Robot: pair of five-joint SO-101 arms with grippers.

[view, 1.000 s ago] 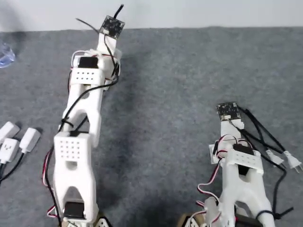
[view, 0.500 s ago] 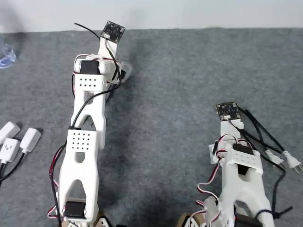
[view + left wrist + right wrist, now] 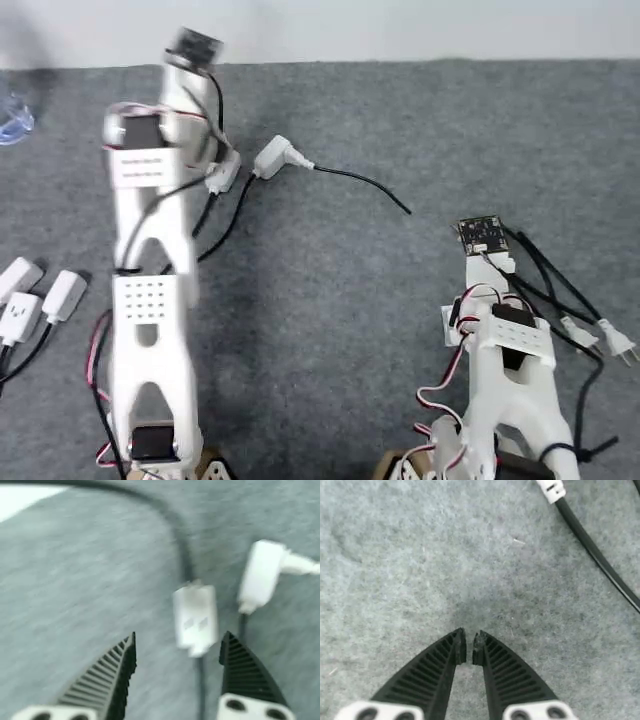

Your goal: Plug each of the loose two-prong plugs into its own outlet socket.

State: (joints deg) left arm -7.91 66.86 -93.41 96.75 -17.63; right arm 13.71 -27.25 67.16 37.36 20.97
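The left arm's jaws are held part open with nothing in them, over a white socket [image 3: 196, 621] on a black cord [image 3: 177, 535]; a white plug [image 3: 262, 575] is laid just beside it on the grey bench [image 3: 400, 130]. The right arm's jaws are all but closed on nothing, low over the bench. A two-prong plug [image 3: 620, 350] is seen at the right edge and three more sockets [image 3: 63, 295] at the left.

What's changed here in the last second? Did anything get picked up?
The left arm swung toward the table's left side, having let go of a white plug and its black cable on the grey carpet. Its jaws stand open, holding nothing. The right arm, jaws shut, and the white sockets at the left edge stayed put.
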